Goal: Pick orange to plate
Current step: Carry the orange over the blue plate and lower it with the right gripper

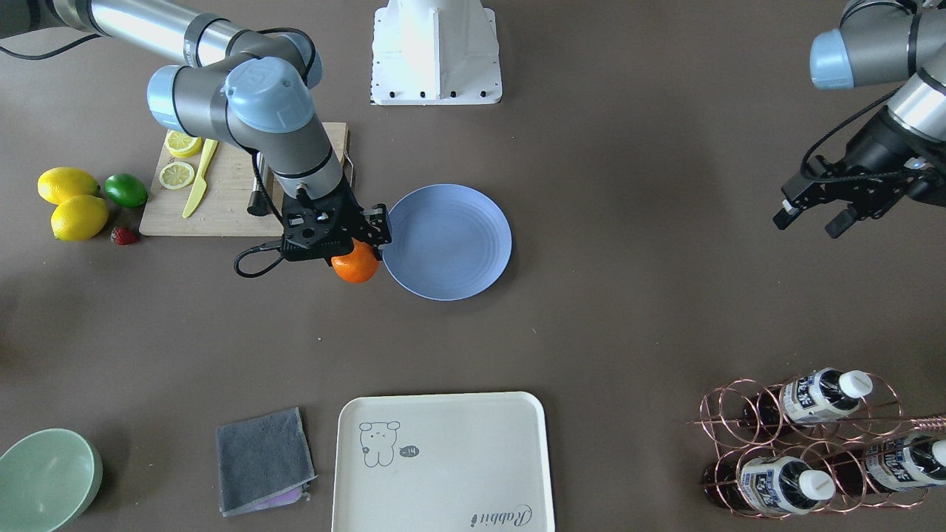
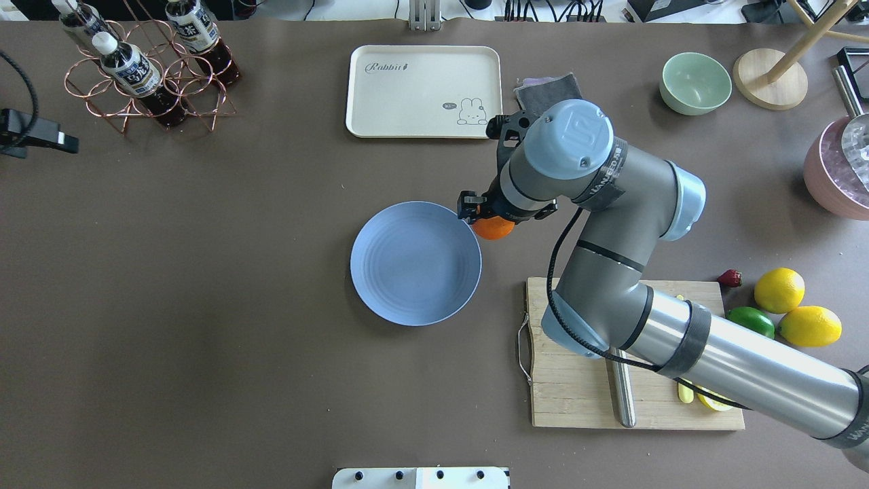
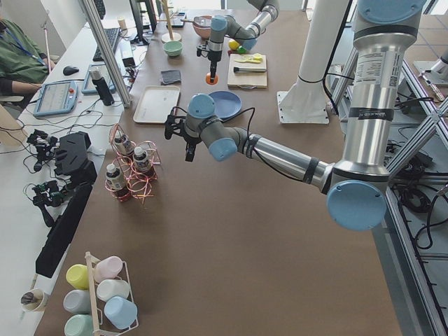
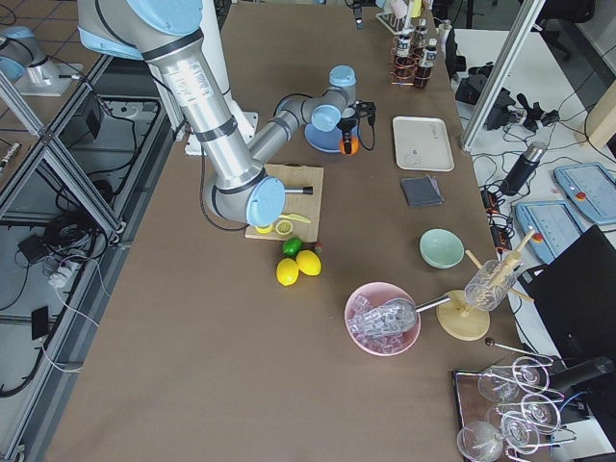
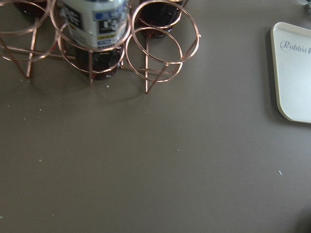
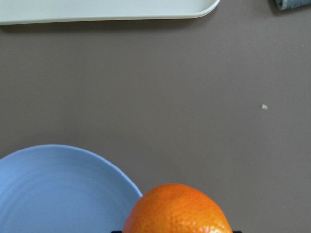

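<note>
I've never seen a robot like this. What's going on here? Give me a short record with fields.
right gripper: shut on the orange
orange: held at the plate's rim, not yet on it
plate: light blue, nothing on it
left gripper: open, holding nothing, far from the plate
other fruit: lemons and lime beside the board
task stage: carrying, drop still to come
</note>
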`<state>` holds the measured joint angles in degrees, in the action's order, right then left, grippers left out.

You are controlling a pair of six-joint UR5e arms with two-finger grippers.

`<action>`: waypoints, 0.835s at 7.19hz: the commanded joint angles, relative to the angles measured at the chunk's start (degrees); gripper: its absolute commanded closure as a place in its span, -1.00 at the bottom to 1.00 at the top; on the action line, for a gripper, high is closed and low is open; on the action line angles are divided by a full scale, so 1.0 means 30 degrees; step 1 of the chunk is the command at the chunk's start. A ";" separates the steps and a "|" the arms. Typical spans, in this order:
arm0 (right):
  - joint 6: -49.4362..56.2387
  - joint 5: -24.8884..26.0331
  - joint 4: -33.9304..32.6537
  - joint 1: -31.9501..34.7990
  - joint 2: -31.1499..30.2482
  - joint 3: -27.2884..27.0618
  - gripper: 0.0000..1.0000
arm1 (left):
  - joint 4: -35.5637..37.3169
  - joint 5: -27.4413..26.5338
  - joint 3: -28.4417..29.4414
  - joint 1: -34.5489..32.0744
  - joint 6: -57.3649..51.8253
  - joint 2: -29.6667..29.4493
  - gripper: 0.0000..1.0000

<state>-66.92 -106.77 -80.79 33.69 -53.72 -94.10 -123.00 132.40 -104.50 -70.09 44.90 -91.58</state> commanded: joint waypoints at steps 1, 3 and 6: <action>-0.1335 0.1924 -0.2009 -0.2083 0.1931 0.0135 1.00 | -0.0043 0.0340 0.1219 -0.2235 -0.2717 0.0967 -0.96; -0.1396 0.2718 -0.1870 -0.2704 0.3278 0.1940 1.00 | -0.0044 0.0398 0.1929 -0.3725 -0.3416 0.1373 -0.96; -0.1279 0.3539 -0.1811 -0.2999 0.3813 0.3356 0.37 | 0.0132 0.0952 0.2544 -0.4815 -0.6235 0.2459 -0.96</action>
<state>-70.84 -96.96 -86.30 24.90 -42.67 -85.41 -122.62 134.22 -97.71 -83.21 27.65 -85.10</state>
